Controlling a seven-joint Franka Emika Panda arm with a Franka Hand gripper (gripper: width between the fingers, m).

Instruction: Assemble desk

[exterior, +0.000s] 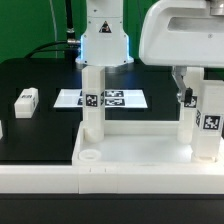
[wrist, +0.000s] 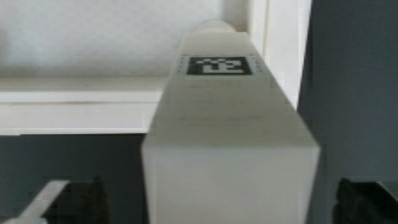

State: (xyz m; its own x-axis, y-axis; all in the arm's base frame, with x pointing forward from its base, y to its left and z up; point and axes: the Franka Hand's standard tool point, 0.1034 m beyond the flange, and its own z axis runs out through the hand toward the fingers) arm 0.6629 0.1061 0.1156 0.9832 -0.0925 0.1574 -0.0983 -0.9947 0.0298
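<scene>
The tool (wrist: 210, 200) is straddling a white leg (wrist: 222, 120), its fingers (wrist: 54, 200) standing wide and clear of both sides, while a second leg (exterior: 93, 100) is standing upright on the tabletop (exterior: 130, 150).

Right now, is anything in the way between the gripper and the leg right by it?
Nothing visible. In the wrist view the leg stands between the fingers of the open gripper, with a bare gap on each side. No other part lies in those gaps.
</scene>
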